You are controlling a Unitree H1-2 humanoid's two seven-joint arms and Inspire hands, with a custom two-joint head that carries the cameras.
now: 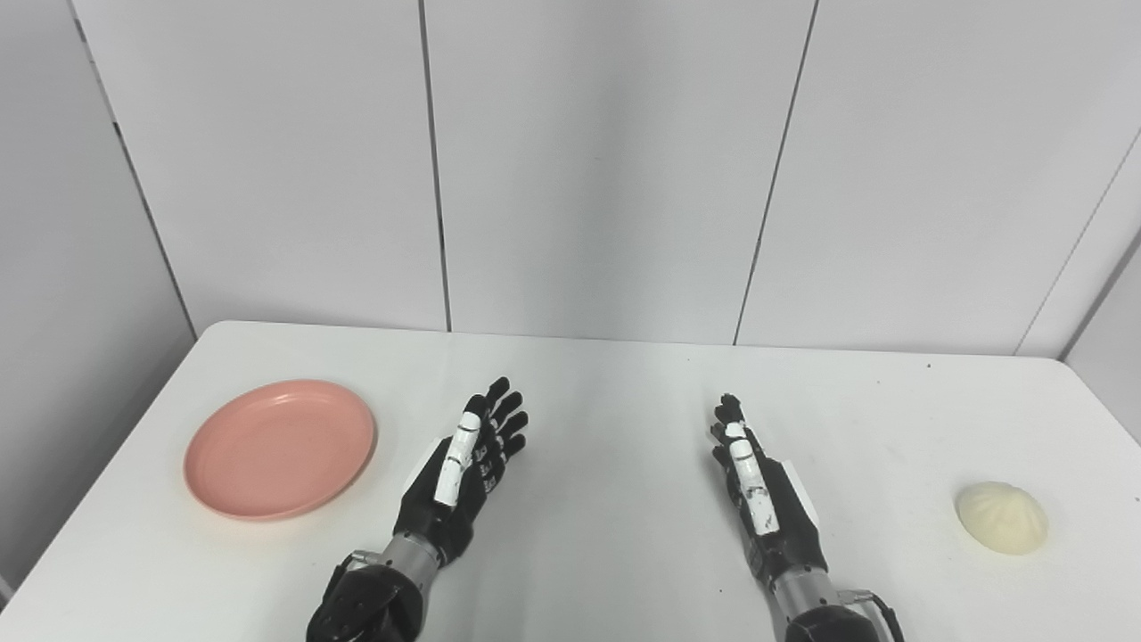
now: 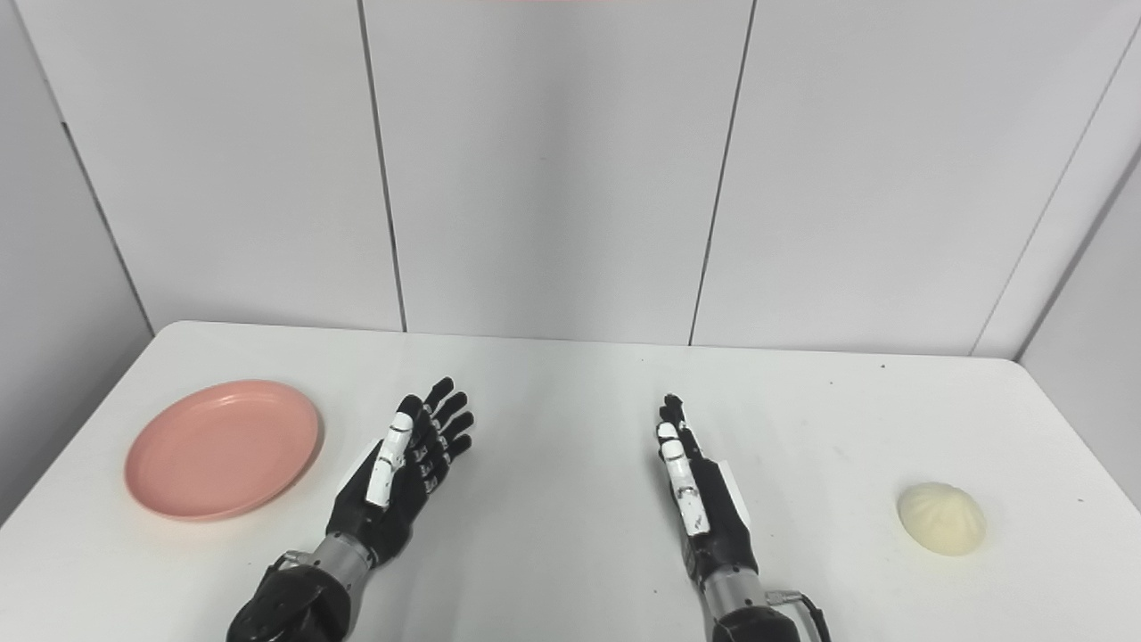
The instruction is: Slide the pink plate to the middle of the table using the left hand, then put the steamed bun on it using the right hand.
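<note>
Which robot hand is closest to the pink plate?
The left hand. It hovers open just right of the pink plate; the right hand is farther off, toward the steamed bun.

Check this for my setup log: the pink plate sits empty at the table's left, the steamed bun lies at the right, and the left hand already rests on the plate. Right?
Not quite. In the left eye view the left hand is open and apart from the pink plate, to the plate's right, not on it. The plate is empty at the left, and the steamed bun lies at the right.
</note>
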